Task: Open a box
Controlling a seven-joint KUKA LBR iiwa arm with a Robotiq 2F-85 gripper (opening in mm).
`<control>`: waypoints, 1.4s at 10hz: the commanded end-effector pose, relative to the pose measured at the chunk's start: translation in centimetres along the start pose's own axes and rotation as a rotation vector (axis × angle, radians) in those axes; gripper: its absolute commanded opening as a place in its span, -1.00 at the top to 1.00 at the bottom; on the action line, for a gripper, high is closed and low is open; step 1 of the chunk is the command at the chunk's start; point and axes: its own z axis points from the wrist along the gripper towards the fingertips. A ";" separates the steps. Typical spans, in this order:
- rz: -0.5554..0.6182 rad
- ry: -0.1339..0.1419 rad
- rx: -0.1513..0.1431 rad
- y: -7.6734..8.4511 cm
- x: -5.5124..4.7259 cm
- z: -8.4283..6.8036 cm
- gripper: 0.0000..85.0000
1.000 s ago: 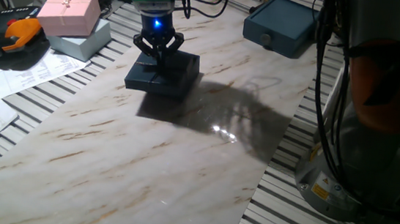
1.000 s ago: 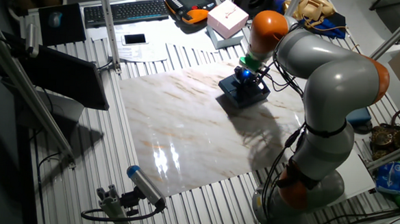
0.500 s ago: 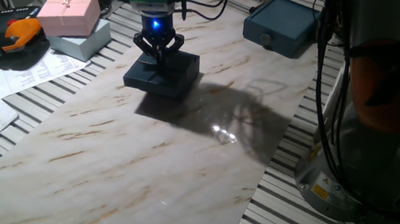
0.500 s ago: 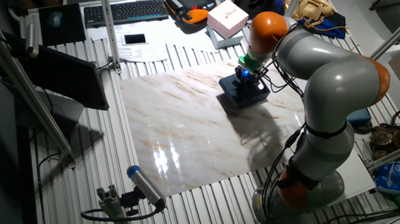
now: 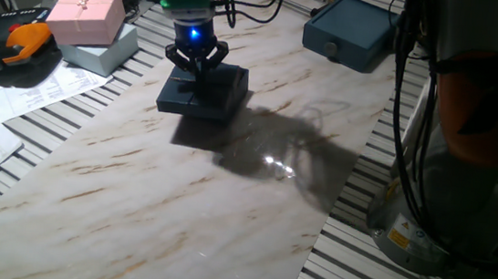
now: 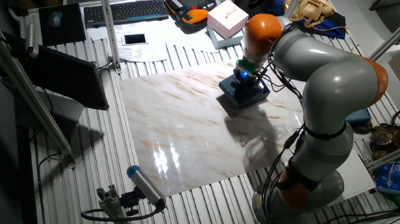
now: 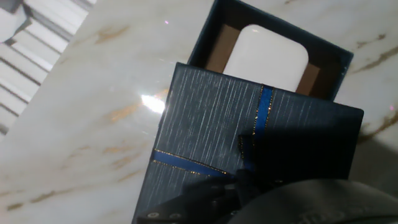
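Note:
The dark navy box (image 5: 203,92) sits at the far side of the marble slab (image 5: 179,197). My gripper (image 5: 195,61) stands straight above it, fingers closed together on the ribboned lid (image 7: 249,143). In the hand view the lid is held off and skewed over the base (image 7: 208,34). The far part of the base is uncovered and shows the white insert (image 7: 267,56). The fingertips themselves are lost in the dark at the bottom of that view. In the other fixed view the gripper (image 6: 243,78) is on the box (image 6: 245,92).
A pink gift box (image 5: 85,12) rests on a pale grey box (image 5: 102,50) at the back left, with papers (image 5: 15,99) and an orange tool (image 5: 25,40) nearby. A larger blue case (image 5: 351,32) stands at the back right. The robot base (image 5: 447,177) is on the right.
The gripper, still shut on the lid, has stayed where it was. The arm's upper joint has swung a little to the left. The box base has stayed in place.

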 end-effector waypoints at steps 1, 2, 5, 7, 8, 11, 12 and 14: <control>-0.105 0.015 -0.020 0.0 0.0 0.0 1.00; -0.130 0.001 -0.014 0.0 0.0 0.0 1.00; -0.193 -0.003 -0.022 0.0 0.0 0.0 1.00; -0.229 0.004 -0.032 0.0 0.0 0.0 1.00; -0.225 0.015 -0.043 0.0 0.0 0.0 1.00; -0.241 0.043 -0.030 2.4 0.6 -1.5 1.00; -0.281 0.038 -0.028 3.4 0.9 -2.0 1.00; -0.425 0.035 -0.032 5.1 1.5 -2.8 1.00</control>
